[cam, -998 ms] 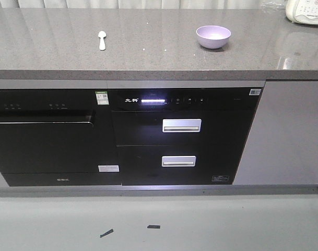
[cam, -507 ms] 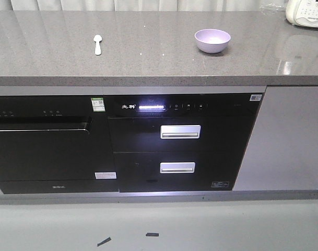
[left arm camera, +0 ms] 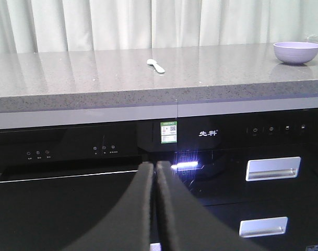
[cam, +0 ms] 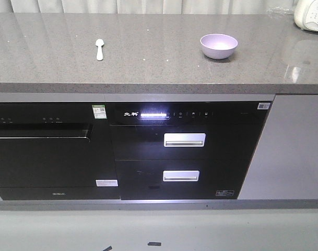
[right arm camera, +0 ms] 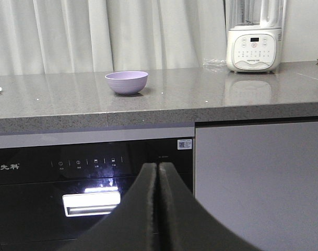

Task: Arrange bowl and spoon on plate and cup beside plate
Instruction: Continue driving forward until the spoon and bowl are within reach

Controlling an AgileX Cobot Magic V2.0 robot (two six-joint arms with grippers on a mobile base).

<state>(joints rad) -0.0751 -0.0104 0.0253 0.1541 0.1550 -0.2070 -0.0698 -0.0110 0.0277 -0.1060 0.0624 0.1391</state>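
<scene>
A short white plastic spoon (cam: 99, 49) lies left on the speckled grey stone counter (cam: 148, 68), a small lilac plastic bowl (cam: 219, 45) well apart to its right. Both end effectors, left (left arm camera: 155, 172) and right (right arm camera: 157, 172), are clenched and empty above counter height; each should open before reaching. No plate or cup shows.

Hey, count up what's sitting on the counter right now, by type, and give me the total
Bowl: 1
Spoon: 1
White appliance: 1
Total: 3
No plate or cup shows in any view.
</scene>
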